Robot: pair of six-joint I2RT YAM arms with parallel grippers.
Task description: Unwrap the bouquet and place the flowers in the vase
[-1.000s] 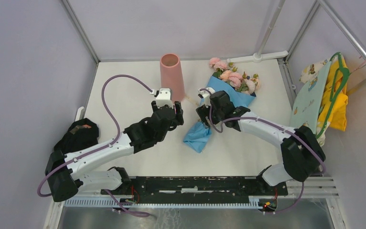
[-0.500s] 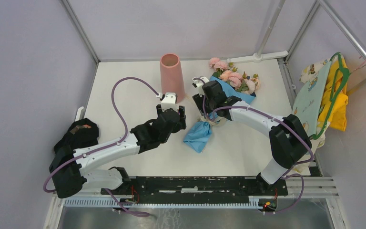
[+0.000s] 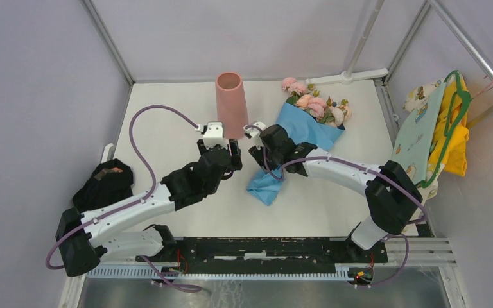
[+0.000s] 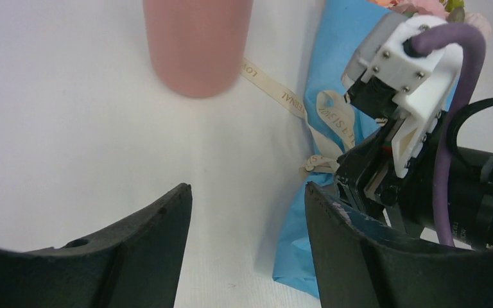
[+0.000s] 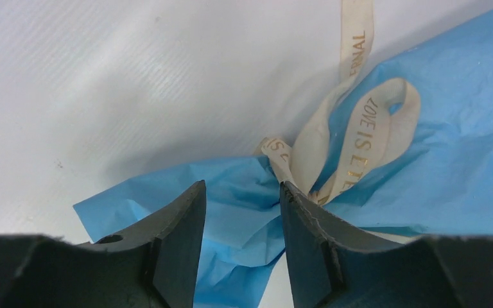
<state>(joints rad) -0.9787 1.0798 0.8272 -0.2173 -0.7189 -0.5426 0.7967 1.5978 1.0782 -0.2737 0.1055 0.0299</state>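
The salmon-pink vase (image 3: 230, 96) stands upright at the back centre, and its base shows in the left wrist view (image 4: 196, 45). The bouquet lies to its right. The flowers (image 3: 314, 106) point to the back, and the blue paper (image 3: 308, 131) is still tied with a cream ribbon (image 5: 359, 128). My right gripper (image 3: 260, 154) hangs over the tied waist. Its jaws (image 5: 242, 187) stand partly apart above the paper, with the right fingertip beside the knot (image 5: 276, 151). My left gripper (image 4: 247, 192) is open over bare table, just in front of the vase (image 3: 221, 151).
Yellow and pale-green cloth items (image 3: 446, 128) hang on a hanger at the right wall. A black object (image 3: 106, 179) sits at the left edge. A white pole stand (image 3: 353, 77) is at the back. The two grippers are close together.
The right gripper has moved left along the bouquet to the ribbon knot, and its jaws have narrowed. The left gripper shifted slightly left.
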